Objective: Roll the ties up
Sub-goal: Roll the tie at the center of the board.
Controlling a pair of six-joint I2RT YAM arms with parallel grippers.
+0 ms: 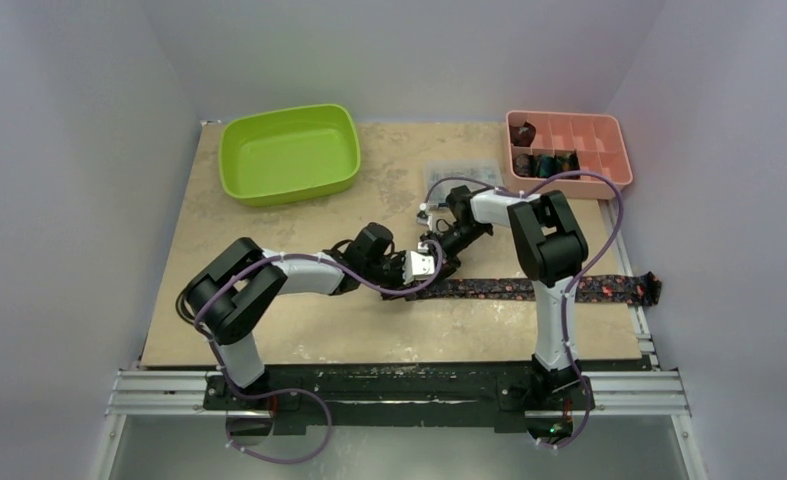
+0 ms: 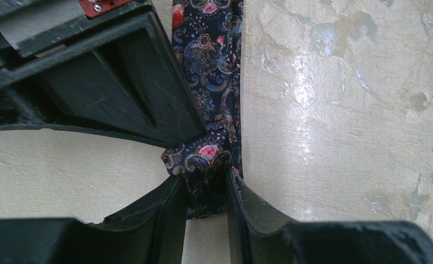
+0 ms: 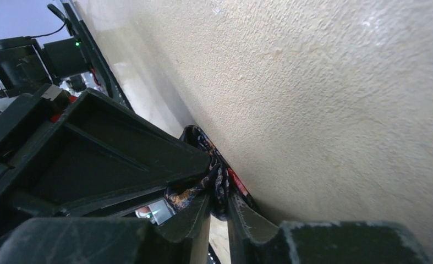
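Reaching inward from both sides, the arms had their grippers together near the middle of the table point(image 1: 269, 325). The left arm point(image 1: 304, 270) lay low and stretched to the right, forearm close to level. The right arm point(image 1: 544, 240) was folded at the elbow, wrist turned back to the left. The left gripper point(image 2: 206, 190) was clamped narrowly on the folded end of the tie point(image 1: 489, 289), with fabric bunched between its tips. The right gripper point(image 3: 219, 206) stood almost closed with a fold of the same fabric at its tips; pinching or only touching could not be told. The tie ran flat and straight from the grippers to the table's right edge, its far end draped just over it. From overhead the overlapping grippers hid the fold. The clear box point(image 1: 469, 172) was partly covered by the right forearm. Rolled ties point(image 1: 541, 163) in the pink tray point(image 1: 594, 135) at back right were too small to count. A green tub point(image 1: 289, 155) sat at back left.
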